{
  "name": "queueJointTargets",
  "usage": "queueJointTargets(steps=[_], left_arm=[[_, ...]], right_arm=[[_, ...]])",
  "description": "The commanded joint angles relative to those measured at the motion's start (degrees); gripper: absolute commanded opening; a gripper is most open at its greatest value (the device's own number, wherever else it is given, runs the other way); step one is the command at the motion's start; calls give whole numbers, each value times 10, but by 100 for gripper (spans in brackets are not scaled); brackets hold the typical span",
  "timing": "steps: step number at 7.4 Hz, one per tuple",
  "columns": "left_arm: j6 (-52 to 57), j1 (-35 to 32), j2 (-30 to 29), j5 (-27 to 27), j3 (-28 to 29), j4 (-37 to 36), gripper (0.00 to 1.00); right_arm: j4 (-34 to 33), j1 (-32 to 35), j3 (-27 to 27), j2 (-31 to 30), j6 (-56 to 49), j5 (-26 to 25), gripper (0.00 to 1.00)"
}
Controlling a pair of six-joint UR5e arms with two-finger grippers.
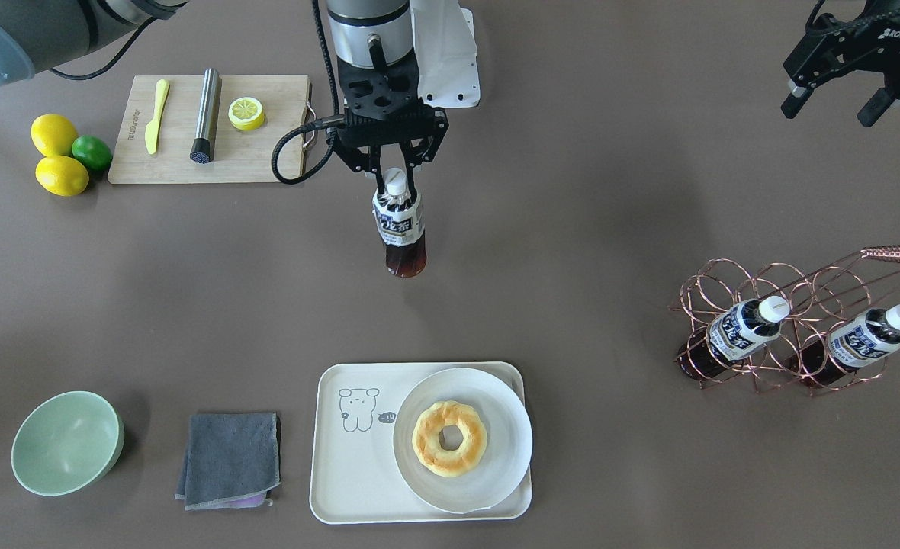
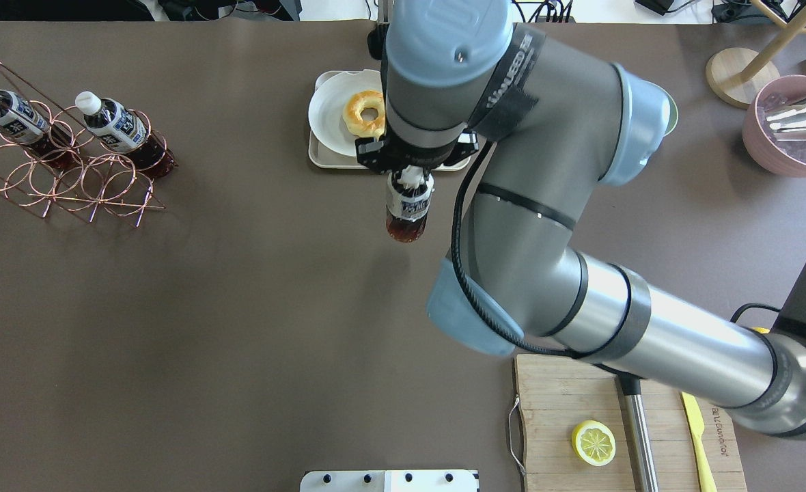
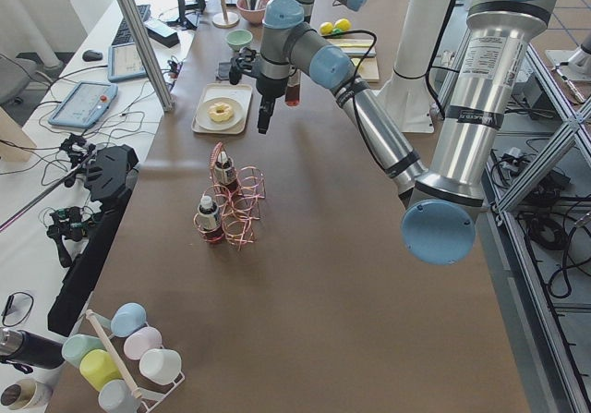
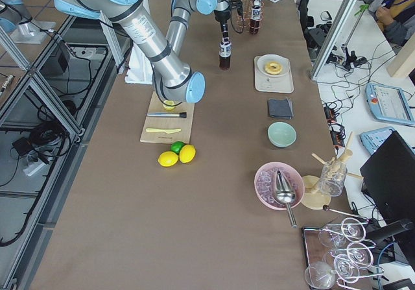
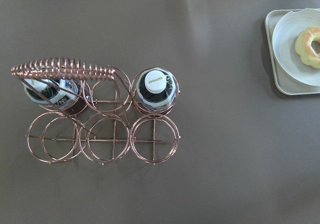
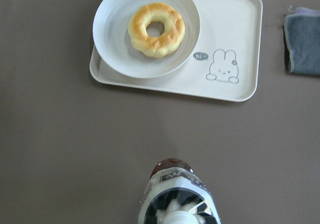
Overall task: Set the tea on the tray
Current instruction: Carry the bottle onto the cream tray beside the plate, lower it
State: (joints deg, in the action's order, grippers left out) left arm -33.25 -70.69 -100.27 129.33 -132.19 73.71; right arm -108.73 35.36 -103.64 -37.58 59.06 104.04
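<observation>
While the right claw [image 1: 395,181] pinches the tea [image 1: 400,229] at its neck, just under the white cap, the bottle hangs upright over the open middle of the bench [image 1: 572,229], with dark liquid showing below the label (its base is clear of the surface). It is not on the tray [image 1: 343,480]. The cream tray lies well apart from it, toward the operators' edge, and in the right wrist view it sits straight ahead of the bottle. A round white plate [image 1: 503,427] covers the tray's half on the robot's left, slightly overhanging the rim, and carries a doughnut [image 1: 450,438]. The other half shows a small line drawing [image 1: 358,409]. The left claw [image 1: 834,103] hovers far off on the robot's left with its fingers spread apart, above a copper wire rack [image 1: 797,324] where two alike bottles [image 1: 746,329] stand in its rings. A grey cloth [image 1: 229,457] lies just beside the tray, with a green bowl [image 1: 69,442] beyond it.
</observation>
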Motion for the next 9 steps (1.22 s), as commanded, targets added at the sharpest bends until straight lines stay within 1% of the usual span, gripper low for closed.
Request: queueJointTargets(steps=[1, 2, 3, 4, 5, 7, 9], left_arm=[[-2, -5, 59, 13, -61, 0, 97], [-2, -6, 71, 13, -73, 0, 97], [-2, -6, 84, 13, -81, 0, 97], [-2, -6, 87, 13, -82, 0, 97], [-2, -5, 87, 13, -81, 0, 97], [-2, -4, 85, 12, -79, 1, 97], [-2, -2, 84, 12, -79, 1, 97]], right_arm=[[75, 121, 142, 37, -81, 87, 0], [98, 144, 198, 59, -83, 92, 0], [137, 164, 257, 72, -90, 93, 0], [175, 176, 302, 74, -95, 94, 0], [184, 181, 324, 81, -95, 108, 0], [241, 183, 378, 82, -92, 108, 0], [248, 182, 385, 84, -90, 108, 0]])
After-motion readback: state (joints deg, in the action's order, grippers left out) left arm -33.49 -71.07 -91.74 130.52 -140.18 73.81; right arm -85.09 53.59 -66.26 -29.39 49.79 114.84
